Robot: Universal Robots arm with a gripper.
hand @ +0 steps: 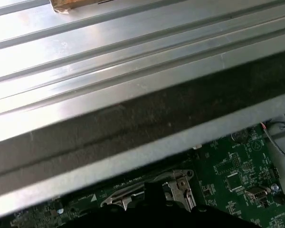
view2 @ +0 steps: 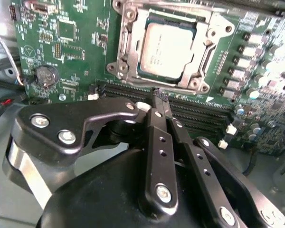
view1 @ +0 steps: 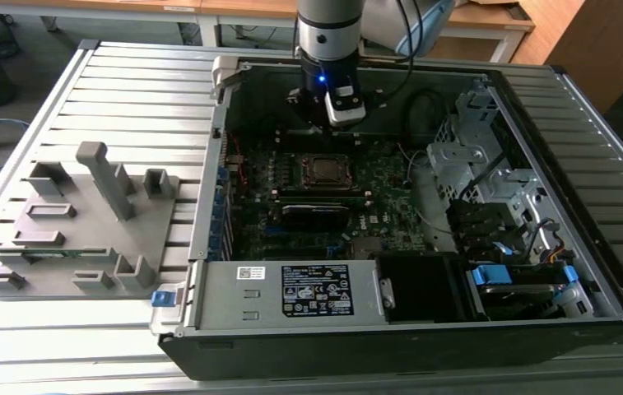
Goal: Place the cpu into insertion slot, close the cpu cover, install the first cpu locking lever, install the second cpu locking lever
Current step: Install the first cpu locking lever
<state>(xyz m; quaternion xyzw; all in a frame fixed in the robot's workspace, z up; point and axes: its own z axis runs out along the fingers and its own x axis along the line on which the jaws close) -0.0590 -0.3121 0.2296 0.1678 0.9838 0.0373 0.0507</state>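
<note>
Cpu [view2: 167,51] seated in insertion slot [view2: 128,42], cpu cover [view2: 205,57] lowered around it, mid green board [view1: 388,185]. Gripper [view2: 156,95] held above slot's edge, fingers [view2: 154,124] pressed together, nothing gripped.

Dull silver-grey cpu [view2: 167,50] with tiny dark print. Shiny silver cpu cover [view2: 133,47] around it. Green circuit board [view2: 80,47] dotted with small black and silver parts. Black gripper [view2: 160,95] with silver screws. Grey ribbed table [view1: 136,90], striped. Black computer case [view1: 399,350] with a white label [view1: 314,290].
</note>
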